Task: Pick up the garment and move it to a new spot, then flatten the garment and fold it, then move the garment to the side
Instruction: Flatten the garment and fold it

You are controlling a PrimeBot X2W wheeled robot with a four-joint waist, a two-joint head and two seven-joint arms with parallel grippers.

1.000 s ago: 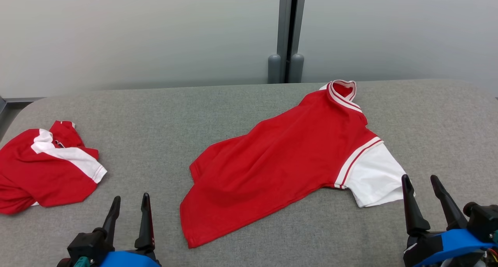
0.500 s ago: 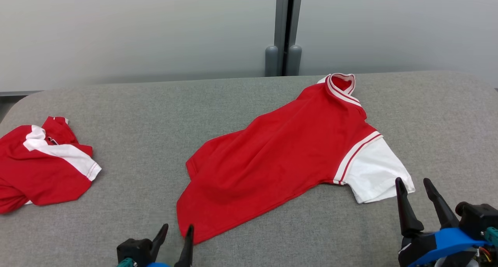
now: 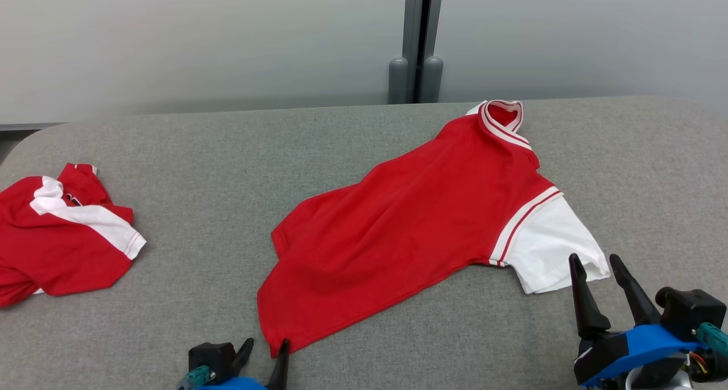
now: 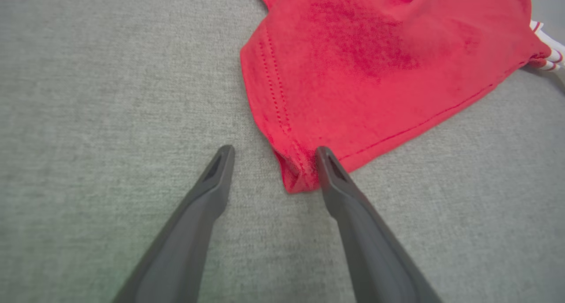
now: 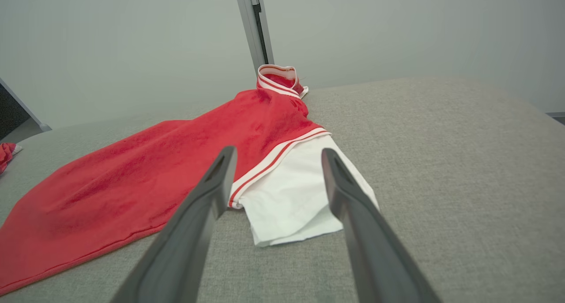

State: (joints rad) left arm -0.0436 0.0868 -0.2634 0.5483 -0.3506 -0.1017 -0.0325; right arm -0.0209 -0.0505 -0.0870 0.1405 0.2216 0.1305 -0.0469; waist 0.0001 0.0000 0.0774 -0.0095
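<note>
Head view: the red polo shirt [image 3: 409, 225] lies slantwise in the middle of the grey padded table [image 3: 227, 151], collar toward 1 o'clock and hem corner [image 3: 273, 333] toward 7. A second red-and-white garment [image 3: 62, 248] sits at 9 o'clock.

Left wrist view: the left gripper [image 4: 273, 150] has its fingers apart. The hem corner lies between them, against the 3 o'clock finger.

Right wrist view: the right gripper [image 5: 278, 153], fingers apart, points at the white sleeve [image 5: 291, 197] at the centre.

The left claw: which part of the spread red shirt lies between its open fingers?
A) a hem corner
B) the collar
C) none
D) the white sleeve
A: in the left wrist view, the hem corner of the red shirt lies between the fingers of the open left claw.
</note>
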